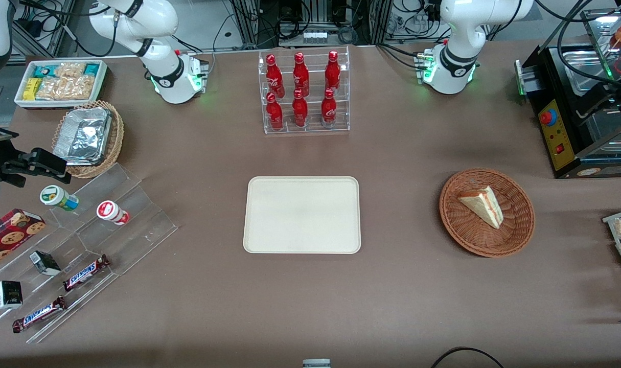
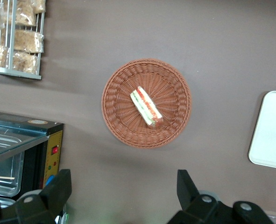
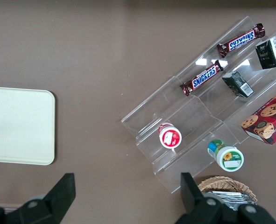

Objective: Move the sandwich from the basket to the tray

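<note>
Sandwich (image 2: pixel 147 107) in basket (image 2: pixel 114 88); end effector (image 2: pixel 123 189) open above

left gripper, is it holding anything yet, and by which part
Nothing. The left gripper hangs open above the table, its fingers empty; the triangular wedge sandwich lies untouched in the round reddish-brown wicker basket.

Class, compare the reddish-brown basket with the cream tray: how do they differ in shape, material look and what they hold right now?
The basket is round; the tray is rectangular with rounded corners. The basket is reddish-brown woven wicker; the tray is smooth and cream-white. The basket holds the sandwich; the tray holds nothing. Both are shallow and rest on the brown table. The gripper is above the table beside the basket, open.
</note>
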Controlling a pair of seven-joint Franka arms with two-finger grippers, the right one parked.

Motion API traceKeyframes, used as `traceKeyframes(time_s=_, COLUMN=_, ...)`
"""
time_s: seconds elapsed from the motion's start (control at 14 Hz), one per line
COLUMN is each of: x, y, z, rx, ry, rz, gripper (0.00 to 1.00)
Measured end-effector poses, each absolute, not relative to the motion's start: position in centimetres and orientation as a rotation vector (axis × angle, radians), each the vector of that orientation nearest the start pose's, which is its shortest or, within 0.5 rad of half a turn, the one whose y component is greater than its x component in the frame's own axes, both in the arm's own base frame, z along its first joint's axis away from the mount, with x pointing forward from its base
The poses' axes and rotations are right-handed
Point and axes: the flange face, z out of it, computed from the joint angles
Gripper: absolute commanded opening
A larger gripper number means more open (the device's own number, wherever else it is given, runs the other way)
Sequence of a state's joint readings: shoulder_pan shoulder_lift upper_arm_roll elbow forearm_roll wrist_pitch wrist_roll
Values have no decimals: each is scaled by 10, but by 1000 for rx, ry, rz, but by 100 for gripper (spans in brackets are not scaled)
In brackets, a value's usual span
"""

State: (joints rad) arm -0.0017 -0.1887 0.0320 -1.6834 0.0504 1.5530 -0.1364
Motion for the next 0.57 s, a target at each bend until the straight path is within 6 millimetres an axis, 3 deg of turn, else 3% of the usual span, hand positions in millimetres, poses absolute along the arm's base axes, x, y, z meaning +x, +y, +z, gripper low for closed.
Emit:
traceKeyframes(time_s=0.36, x=501, y=17, z=656, rx=-3089, ry=-239, rz=-51, gripper=100)
traceKeyframes(time_s=0.57, x=523, y=21, z=621, rx=-3075, ry=-331, rz=37, gripper=100)
